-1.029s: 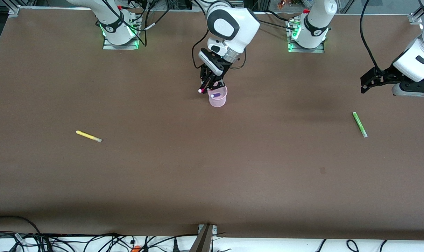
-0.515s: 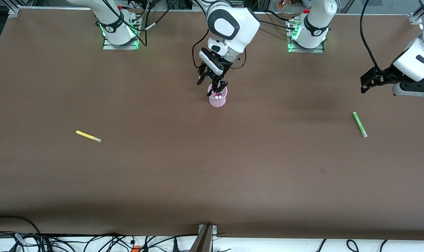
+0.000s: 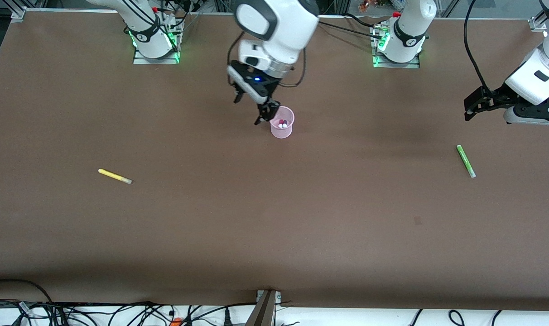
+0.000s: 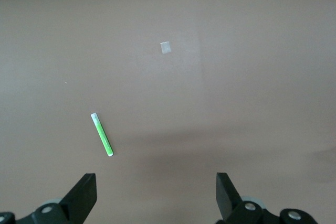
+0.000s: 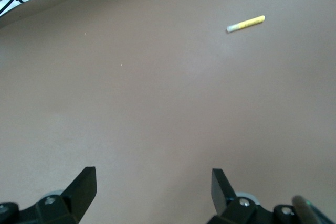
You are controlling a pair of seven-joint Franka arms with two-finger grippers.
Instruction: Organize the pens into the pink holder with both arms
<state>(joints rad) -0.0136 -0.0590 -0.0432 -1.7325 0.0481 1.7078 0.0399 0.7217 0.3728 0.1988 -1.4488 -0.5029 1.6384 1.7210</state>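
The pink holder (image 3: 281, 123) sat upper-middle with two pens inside, right gripper (image 3: 250, 108) open-fingered beside its rim, could've tipped it; left gripper (image 3: 471, 106) open over the tabletop (image 3: 274, 226).

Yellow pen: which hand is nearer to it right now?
Right. The right hand hangs open beside the pink holder; the yellow pen lies toward its end. The left hand waits open near the green pen.
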